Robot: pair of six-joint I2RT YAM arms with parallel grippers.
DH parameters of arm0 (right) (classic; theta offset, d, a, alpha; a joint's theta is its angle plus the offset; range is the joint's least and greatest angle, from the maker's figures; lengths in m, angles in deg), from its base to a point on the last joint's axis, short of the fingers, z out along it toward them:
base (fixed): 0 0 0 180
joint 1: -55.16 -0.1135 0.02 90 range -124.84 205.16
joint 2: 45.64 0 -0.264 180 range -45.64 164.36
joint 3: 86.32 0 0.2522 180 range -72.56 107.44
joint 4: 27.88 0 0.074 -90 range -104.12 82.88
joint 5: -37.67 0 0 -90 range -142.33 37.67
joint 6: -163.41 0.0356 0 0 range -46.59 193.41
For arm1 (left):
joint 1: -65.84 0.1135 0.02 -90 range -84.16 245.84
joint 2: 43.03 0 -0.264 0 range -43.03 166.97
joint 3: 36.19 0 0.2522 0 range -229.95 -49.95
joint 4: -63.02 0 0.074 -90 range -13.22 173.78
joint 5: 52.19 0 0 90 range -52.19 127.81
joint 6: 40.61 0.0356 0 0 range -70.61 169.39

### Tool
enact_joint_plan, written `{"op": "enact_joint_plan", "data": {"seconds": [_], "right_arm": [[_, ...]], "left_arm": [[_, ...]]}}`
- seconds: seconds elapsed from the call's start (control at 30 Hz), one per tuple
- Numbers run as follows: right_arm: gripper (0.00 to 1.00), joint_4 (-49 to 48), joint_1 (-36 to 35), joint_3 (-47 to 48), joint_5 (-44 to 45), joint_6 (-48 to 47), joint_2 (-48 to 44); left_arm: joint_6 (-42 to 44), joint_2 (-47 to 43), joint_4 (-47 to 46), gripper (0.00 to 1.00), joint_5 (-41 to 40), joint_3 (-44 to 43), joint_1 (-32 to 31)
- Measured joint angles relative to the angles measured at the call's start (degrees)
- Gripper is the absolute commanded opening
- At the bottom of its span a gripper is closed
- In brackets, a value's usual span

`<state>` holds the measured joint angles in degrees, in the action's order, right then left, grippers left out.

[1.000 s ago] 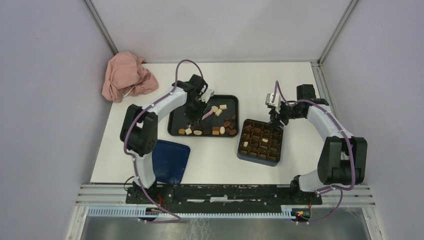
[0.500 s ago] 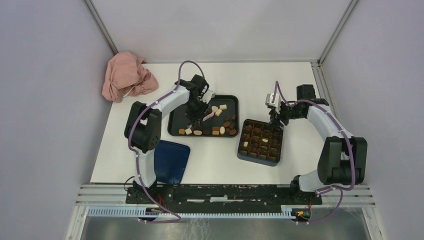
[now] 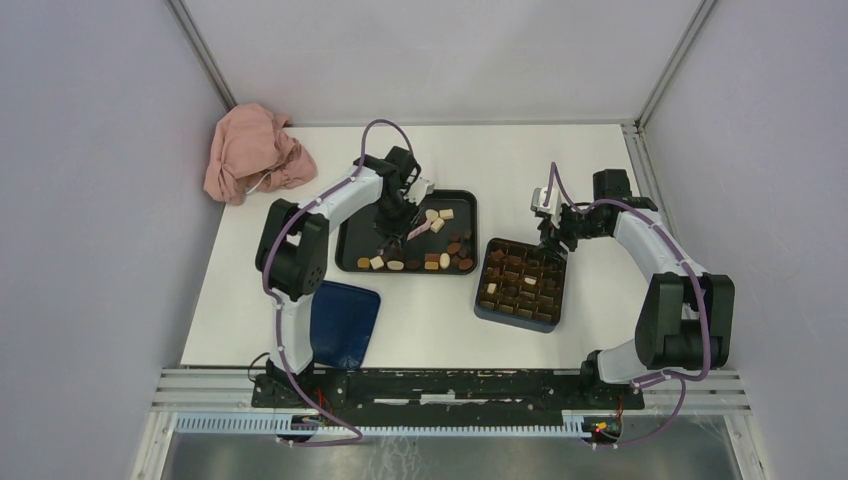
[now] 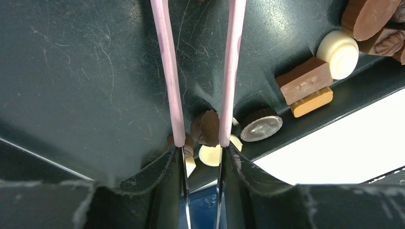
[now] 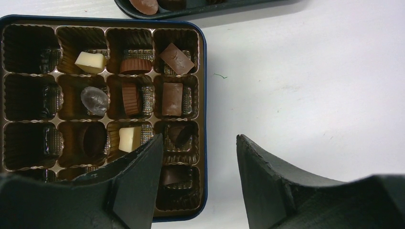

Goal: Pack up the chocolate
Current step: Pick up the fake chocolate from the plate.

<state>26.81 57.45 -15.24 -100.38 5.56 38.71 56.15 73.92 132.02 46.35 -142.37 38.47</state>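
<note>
My left gripper is clamped on the pink tongs. Their tips bracket one dark chocolate by the near rim of the black tray. I can't tell whether the pinch is firm.

To do this well, I'd squeeze until both tips bear on that piece alone, since neighbours crowd it on both sides. Then I'd lift straight up before swinging right to the box. My right gripper hangs open and empty over the box's right edge, and I'd keep it clear of the drop.

Counting: one tongs, one tray, one box, one blue lid and one pink cloth. The box shows about ten filled cells, with a finger hiding others. The tray holds well over a dozen loose pieces, too small for a sure count.
</note>
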Motion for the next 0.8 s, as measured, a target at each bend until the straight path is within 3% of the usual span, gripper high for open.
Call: {"op": "enact_joint_plan", "data": {"seconds": [0.3, 0.8], "right_arm": [[0.64, 0.17, 0.00, 0.00, -0.02, -0.20, 0.00], [0.64, 0.46, -0.02, 0.13, -0.98, -0.59, 0.00]], "left_arm": [[0.02, 0.24, 0.70, 0.17, 0.90, 0.02, 0.00], [-3.37, -9.09, -3.39, 0.08, 2.23, 9.01, 0.04]]}}
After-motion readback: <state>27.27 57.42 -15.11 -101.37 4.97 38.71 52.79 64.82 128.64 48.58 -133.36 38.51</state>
